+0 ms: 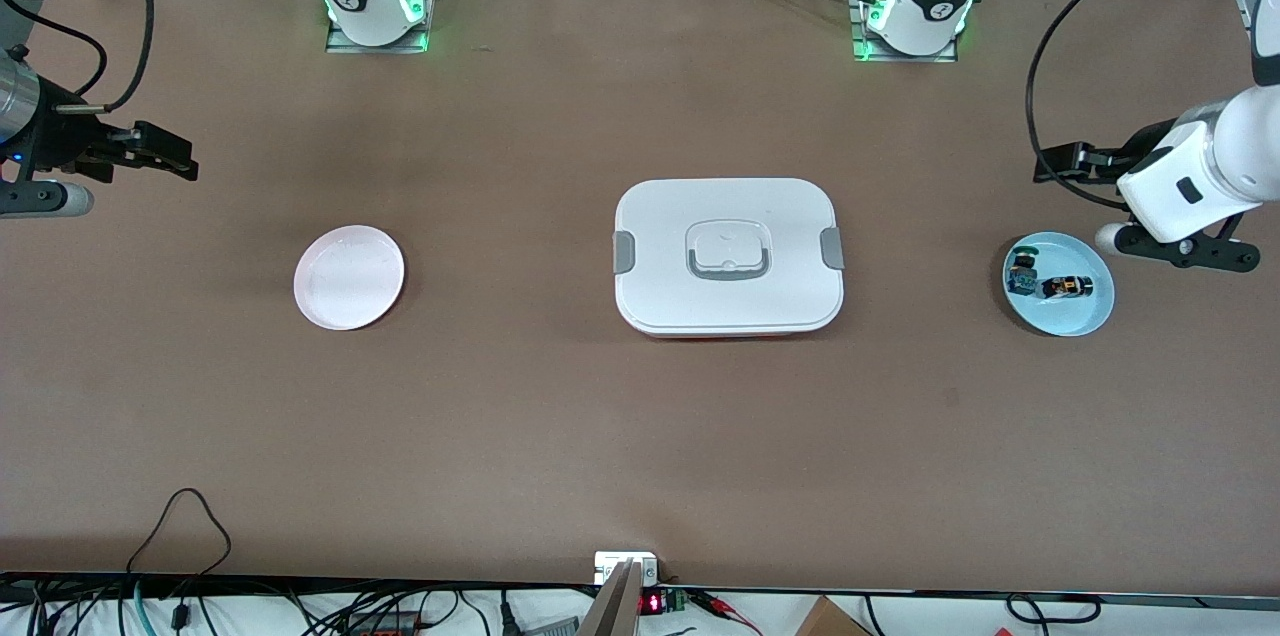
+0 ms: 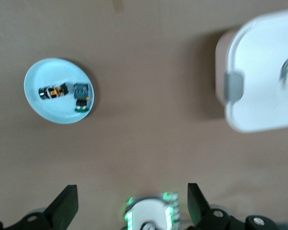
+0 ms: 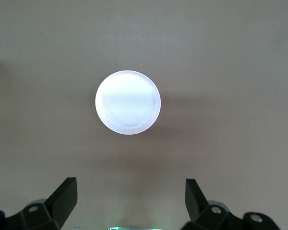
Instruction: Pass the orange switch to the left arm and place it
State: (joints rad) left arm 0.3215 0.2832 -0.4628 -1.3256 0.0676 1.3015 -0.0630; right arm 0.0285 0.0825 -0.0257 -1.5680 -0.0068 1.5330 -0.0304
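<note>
A high front camera faces both bases; each wrist camera looks straight down, sharing the table (image 1: 640, 436) with it.

I count two arms, one gripper each: left gripper (image 1: 1062, 162), right gripper (image 1: 165, 156). Two plates: one pink plate (image 1: 349, 277), one blue plate (image 1: 1085, 314). Two switches, both in the blue one: one orange switch (image 1: 1066, 288), one green-blue switch (image 1: 1022, 274). One white box (image 1: 728, 256). One table (image 1: 640, 436).
</note>
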